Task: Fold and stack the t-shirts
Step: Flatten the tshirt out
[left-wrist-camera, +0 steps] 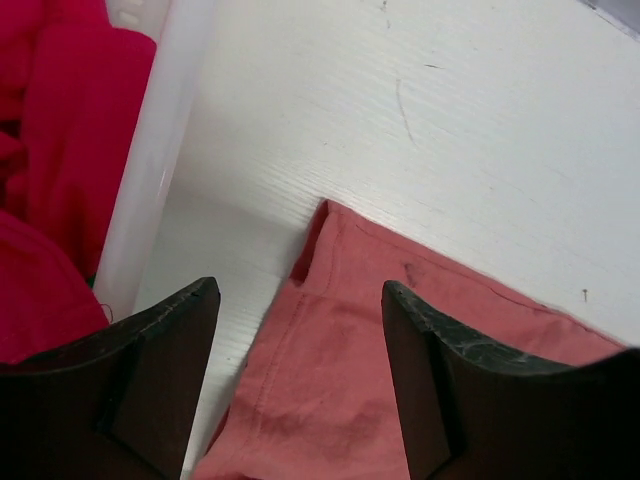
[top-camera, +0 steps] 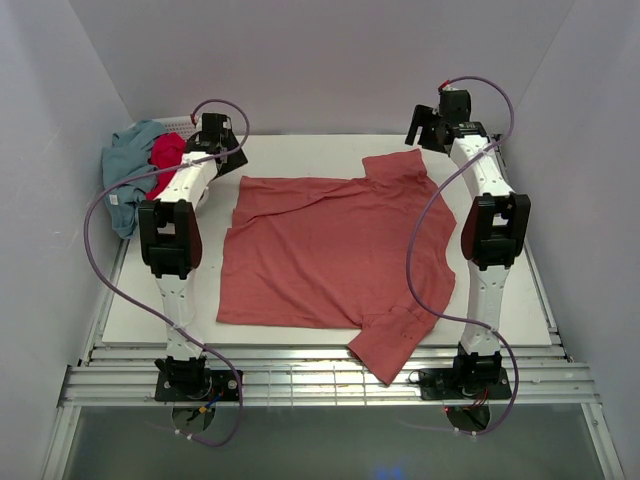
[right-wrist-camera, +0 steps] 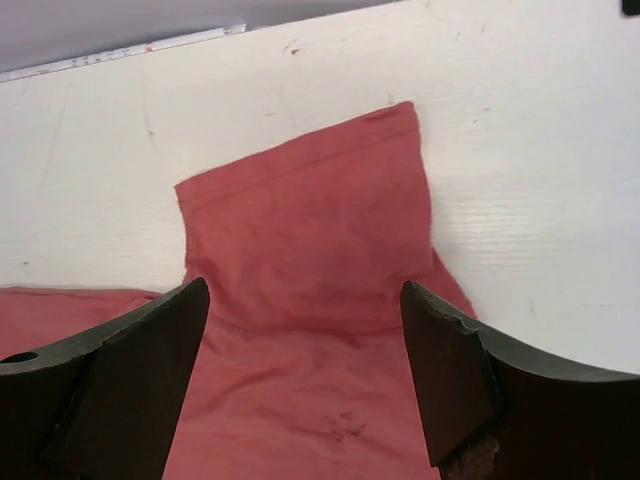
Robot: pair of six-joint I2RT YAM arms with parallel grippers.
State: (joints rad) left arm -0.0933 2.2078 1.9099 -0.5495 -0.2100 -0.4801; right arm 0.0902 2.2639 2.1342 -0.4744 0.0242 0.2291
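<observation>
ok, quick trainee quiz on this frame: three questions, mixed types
1. True or false: the salmon shirt lies in the basket.
2. What is under the open right end effector? A) a sleeve B) the collar C) the hem
3. Which two shirts are piled at the basket?

Key:
1. False. It lies spread on the table.
2. A
3. The crimson shirt and the grey-blue shirt.
</observation>
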